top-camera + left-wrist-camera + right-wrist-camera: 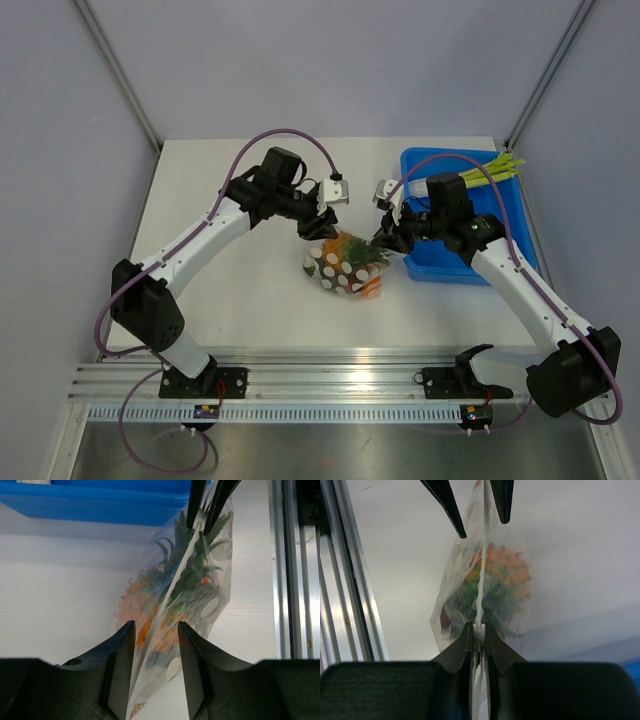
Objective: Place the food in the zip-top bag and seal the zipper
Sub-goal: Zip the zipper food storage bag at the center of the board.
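Note:
The clear zip-top bag (343,268) hangs from my right gripper above mid-table with the food inside: an orange pineapple-like fruit (352,250) with green leaves and a small orange piece (372,290). My right gripper (478,627) is shut on the white slider of the zipper (481,580) at the bag's right end; in the top view the right gripper (385,240) is at that end. My left gripper (156,625) is open, its fingers (122,665) astride the bag's other end, with the zipper edge (172,590) running between them. In the top view the left gripper (318,225) is just above the bag.
A blue bin (480,205) stands at the back right, close behind my right gripper, with yellow-green stalks (497,167) in it. An aluminium rail (320,380) runs along the near table edge. Grey walls enclose the table.

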